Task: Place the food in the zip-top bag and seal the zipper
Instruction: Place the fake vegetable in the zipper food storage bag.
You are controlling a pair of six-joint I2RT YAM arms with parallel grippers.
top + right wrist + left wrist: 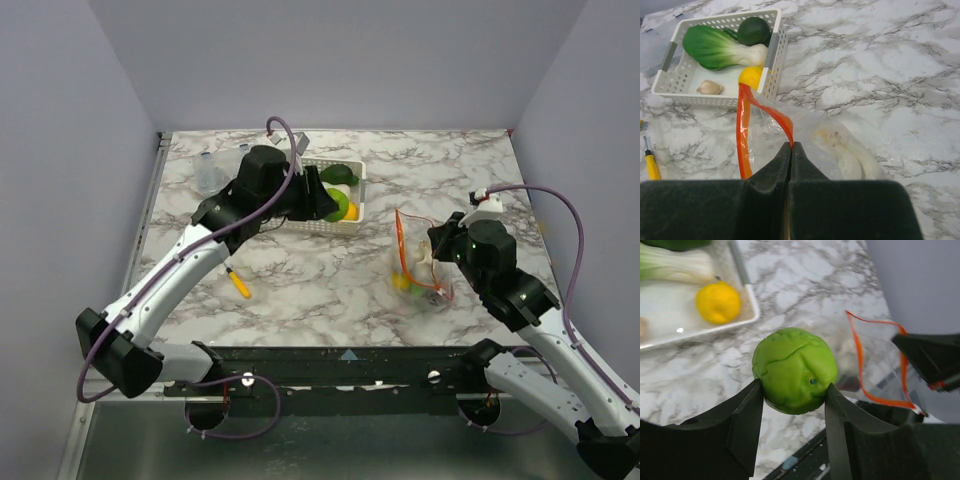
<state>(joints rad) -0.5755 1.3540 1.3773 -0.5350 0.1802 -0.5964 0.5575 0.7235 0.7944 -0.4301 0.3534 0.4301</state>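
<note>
My left gripper (794, 386) is shut on a round green toy vegetable (794, 367) and holds it above the table, by the near right corner of the basket (338, 205). The clear zip-top bag (425, 270) lies at the right with its mouth held up and open. My right gripper (791, 146) is shut on the bag's red-orange zipper strip (743, 130), pinching the strip's right side. Some food sits inside the bag: yellow and green pieces (403, 282) and a pale piece (850, 150). The open bag mouth (880, 365) shows to the right of the green toy.
A white slotted basket (320, 226) holds a bok choy (715, 47), a dark green round toy (754, 30), a garlic (710, 87) and a lemon (717, 301). A yellow-handled tool (239, 283) lies near the front left. A clear box (215, 170) stands at the back left.
</note>
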